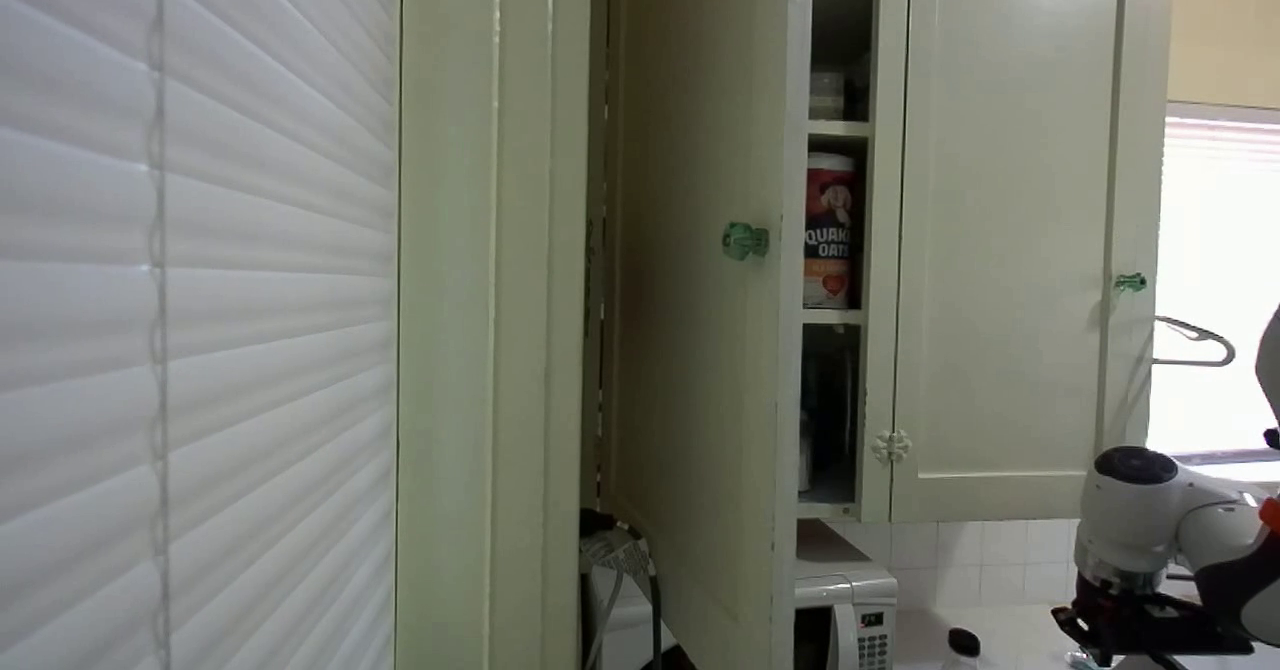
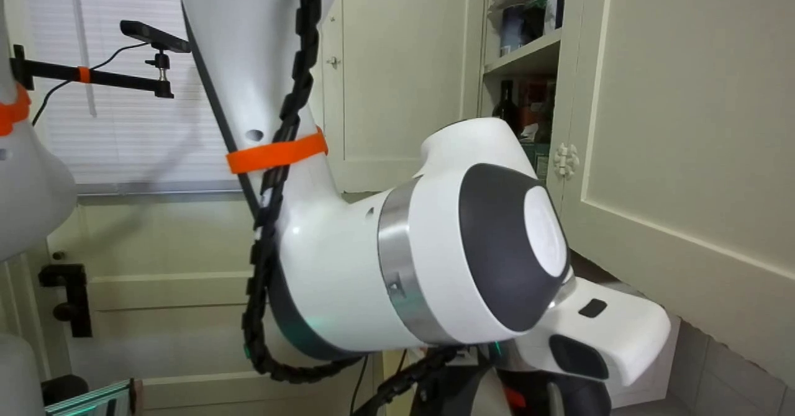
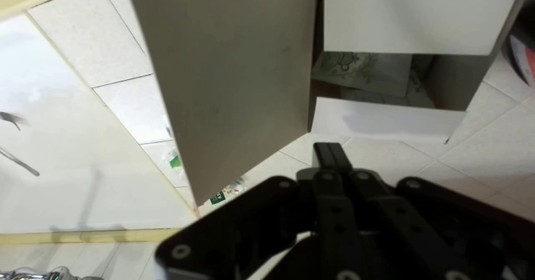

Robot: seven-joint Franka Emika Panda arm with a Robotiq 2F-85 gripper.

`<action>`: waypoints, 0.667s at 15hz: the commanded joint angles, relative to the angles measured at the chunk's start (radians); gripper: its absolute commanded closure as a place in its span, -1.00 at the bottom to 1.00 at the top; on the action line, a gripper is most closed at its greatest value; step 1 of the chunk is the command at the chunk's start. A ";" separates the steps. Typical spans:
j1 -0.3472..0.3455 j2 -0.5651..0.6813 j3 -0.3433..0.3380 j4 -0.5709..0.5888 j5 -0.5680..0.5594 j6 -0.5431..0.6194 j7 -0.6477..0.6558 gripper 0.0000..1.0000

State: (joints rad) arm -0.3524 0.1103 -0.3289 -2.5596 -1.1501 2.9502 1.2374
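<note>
The pincer [image 3: 328, 147], fully closed on nothing, shows right of the panel [image 3: 225, 71] in the wrist view; best move slowly, judging depth before nearing its edge.

White blinds [image 1: 280, 350] — bright window [image 1: 1215, 250] beside pale cupboards [image 1: 1010, 230] — tiled wall [image 1: 1000, 560] below.

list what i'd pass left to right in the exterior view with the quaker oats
White blinds, open cabinet door with green knob, Quaker Oats canister, white hinge, dark-capped container, second green knob, metal loop.
</note>
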 commanded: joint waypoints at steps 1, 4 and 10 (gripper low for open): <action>0.000 -0.001 0.000 0.000 0.000 0.000 0.000 1.00; 0.007 0.026 0.003 0.023 -0.018 0.033 0.049 1.00; 0.029 0.095 0.008 0.080 -0.057 0.102 0.134 1.00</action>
State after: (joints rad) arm -0.3335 0.1449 -0.3145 -2.5193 -1.1596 3.0092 1.3002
